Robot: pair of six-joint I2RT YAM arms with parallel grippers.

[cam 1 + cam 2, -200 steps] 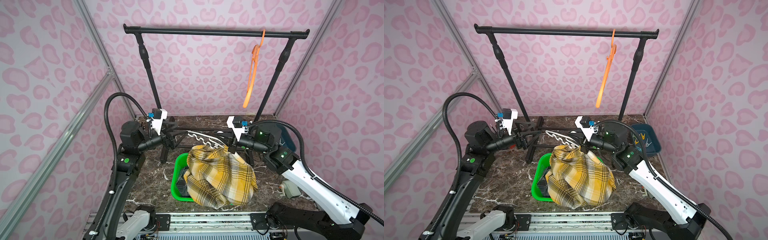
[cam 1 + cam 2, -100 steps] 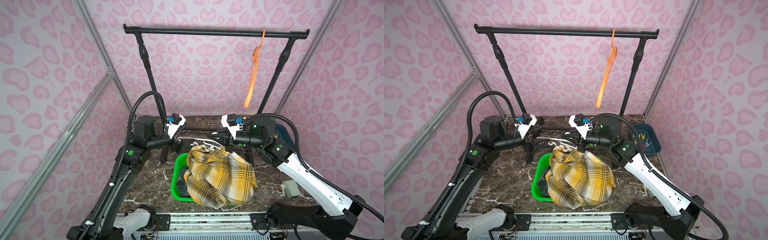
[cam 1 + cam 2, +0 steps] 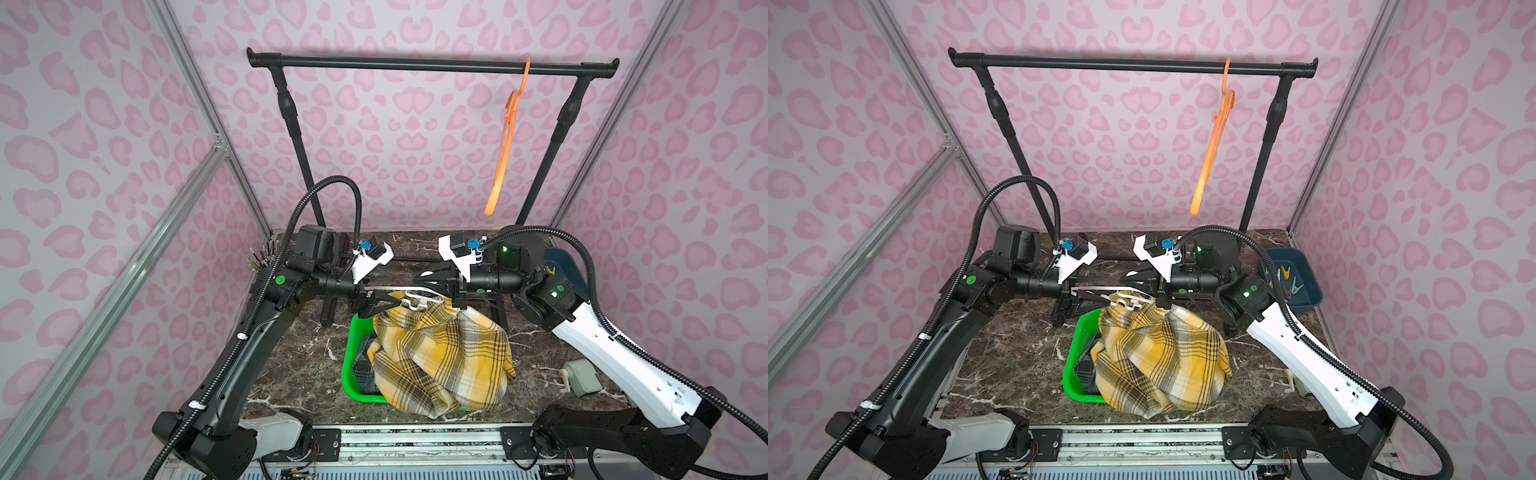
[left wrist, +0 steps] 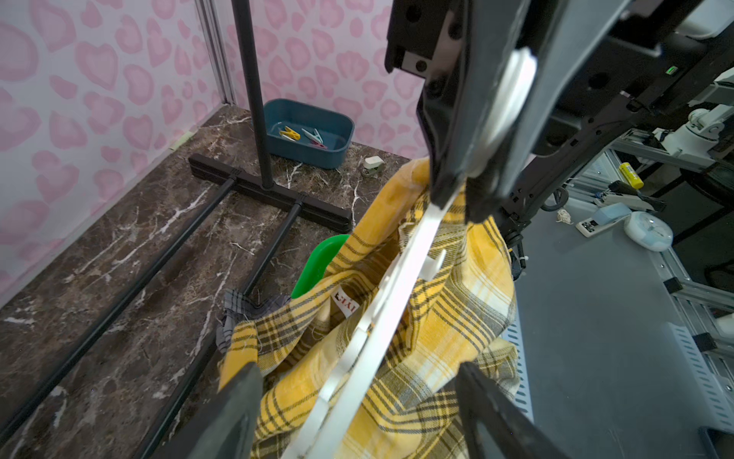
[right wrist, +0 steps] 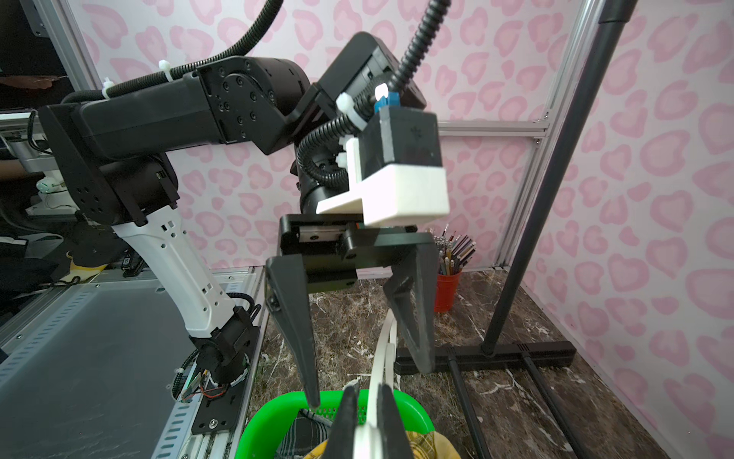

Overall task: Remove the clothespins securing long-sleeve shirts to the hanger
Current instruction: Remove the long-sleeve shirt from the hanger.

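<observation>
- Nearest, the yellow shirt (image 3: 440, 357) hangs bunched over the green basket (image 3: 347, 376). Its collar end is on the white hanger (image 4: 397, 302), and the grey shirt (image 3: 1084, 370) lies inside the basket beneath it.
- The right gripper (image 5: 366, 409) is clamped on the hanger and holds it roughly level above the basket.
- The left gripper (image 4: 357, 369) has its jaws apart, one on each side of the hanger's free arm, touching nothing that I can see.
- No clothespin shows on this hanger or shirt, so the step in hand looks like taking hold of the free arm. That is a judgement only.
- To do it well, keep the bar centred between the jaws and close on bare plastic, not on cloth. Let the right side hold firm so the hanger does not twist.
- Mind the hanger's small notches; a jaw landing on one could slip.
- Counted, near to far: one basket, two shirts, two grippers, one white hanger.
- Farther back is one blue bin (image 3: 1310, 291) holding loose clothespins (image 4: 313, 137) — yellow, teal and pinkish show. There are at least three, but the exact number is too small to tell.
- Farthest is one black rack (image 3: 432, 66) with one orange hanger (image 3: 505, 137) on its bar — two hangers in all.
</observation>
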